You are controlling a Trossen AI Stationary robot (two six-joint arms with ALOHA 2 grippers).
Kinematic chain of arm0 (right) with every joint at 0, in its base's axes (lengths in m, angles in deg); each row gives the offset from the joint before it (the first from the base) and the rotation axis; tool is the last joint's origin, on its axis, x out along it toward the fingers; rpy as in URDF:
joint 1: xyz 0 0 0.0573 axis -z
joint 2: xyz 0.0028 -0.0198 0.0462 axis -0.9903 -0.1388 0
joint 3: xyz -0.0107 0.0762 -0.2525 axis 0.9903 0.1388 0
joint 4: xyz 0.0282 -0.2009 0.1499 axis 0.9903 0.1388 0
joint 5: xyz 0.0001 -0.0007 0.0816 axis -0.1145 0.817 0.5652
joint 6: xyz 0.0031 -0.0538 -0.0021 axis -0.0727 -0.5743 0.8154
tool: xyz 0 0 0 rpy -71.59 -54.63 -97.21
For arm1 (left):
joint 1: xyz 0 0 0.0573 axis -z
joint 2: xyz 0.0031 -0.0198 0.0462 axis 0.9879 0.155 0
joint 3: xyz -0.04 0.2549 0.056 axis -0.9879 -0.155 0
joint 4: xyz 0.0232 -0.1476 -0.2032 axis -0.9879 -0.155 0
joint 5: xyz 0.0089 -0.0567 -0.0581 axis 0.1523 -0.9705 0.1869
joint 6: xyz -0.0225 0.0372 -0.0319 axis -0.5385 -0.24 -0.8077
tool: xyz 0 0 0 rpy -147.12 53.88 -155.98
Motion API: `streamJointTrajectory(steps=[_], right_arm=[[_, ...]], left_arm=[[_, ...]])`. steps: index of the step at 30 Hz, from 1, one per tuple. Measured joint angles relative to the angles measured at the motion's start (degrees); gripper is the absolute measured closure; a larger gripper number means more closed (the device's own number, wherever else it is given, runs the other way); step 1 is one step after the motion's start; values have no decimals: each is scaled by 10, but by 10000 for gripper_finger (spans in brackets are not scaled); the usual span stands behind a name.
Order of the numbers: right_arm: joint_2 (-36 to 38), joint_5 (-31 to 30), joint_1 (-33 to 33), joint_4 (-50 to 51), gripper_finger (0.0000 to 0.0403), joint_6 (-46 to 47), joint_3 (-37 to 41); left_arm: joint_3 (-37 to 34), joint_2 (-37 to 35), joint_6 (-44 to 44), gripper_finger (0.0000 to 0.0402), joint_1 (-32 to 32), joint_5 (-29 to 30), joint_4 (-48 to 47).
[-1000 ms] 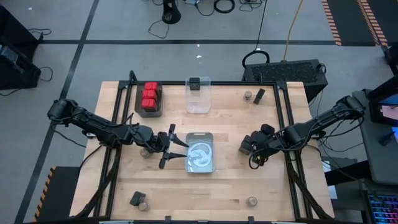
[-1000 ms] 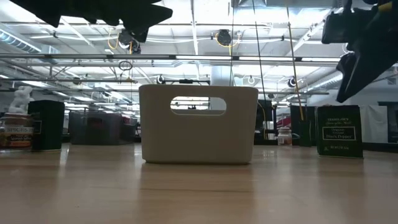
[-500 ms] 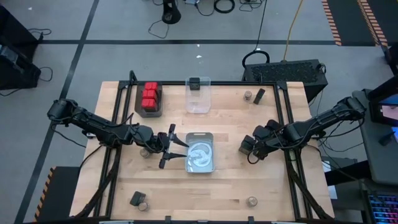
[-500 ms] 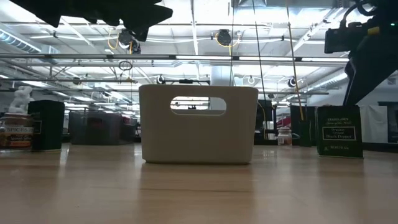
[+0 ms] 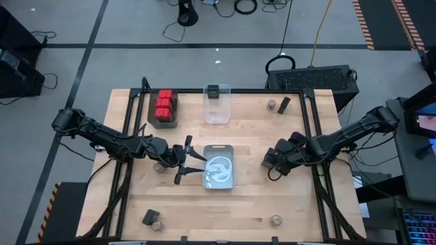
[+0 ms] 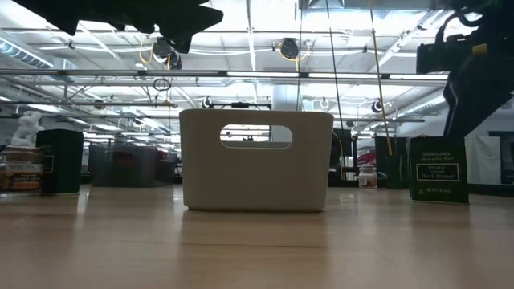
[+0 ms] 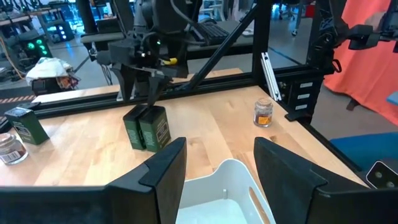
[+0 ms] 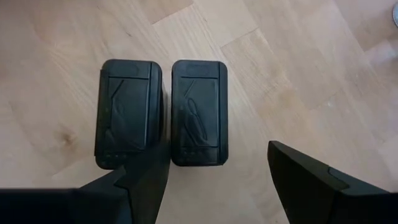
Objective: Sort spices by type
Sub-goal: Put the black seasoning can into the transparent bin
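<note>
Two black boxy spice containers (image 8: 163,113) stand side by side on the table, right of the middle (image 5: 270,159). My right gripper (image 8: 214,162) hovers open just above them, pointing down. One finger (image 8: 146,177) is over the gap between the two boxes, the other (image 8: 311,180) stands well off to one side. The left wrist view shows the gripper over the pair (image 7: 146,127). My left gripper (image 5: 197,163) is open and empty, held level beside the pale plastic bin. Red boxes (image 5: 164,106) sit in a dark tray at the far left.
A clear bin (image 5: 217,112) with a black box inside stands at the far middle. A jar (image 5: 272,104) and a black box (image 5: 284,103) stand far right. A jar (image 5: 276,220) is near right, a box and a jar (image 5: 150,218) near left, and a jar (image 5: 158,167) under my left arm.
My right gripper has gone a little toward the table's far edge, from beside the two black boxes to over them, and stays open. The boxes have not moved.
</note>
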Motion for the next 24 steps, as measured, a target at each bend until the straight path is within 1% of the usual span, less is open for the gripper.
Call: streamJointTrajectory(steps=[6, 10, 16, 19, 24], right_arm=[[-23, 0, 0, -3, 151, 0, 0], [-37, 0, 0, -23, 151, -14, 0], [-38, -2, 0, -39, 153, -32, 0], [-38, 1, 7, -37, 165, -33, 1], [-37, 18, 29, -54, 207, -43, 27]], left_arm=[[0, 0, 9, 208, 0, 0, 0], [0, 0, 9, 208, 0, 0, 0], [0, 0, 10, 208, 0, 0, 0], [0, 0, 13, 208, 0, 0, 0], [0, 0, 14, 208, 0, 0, 0]])
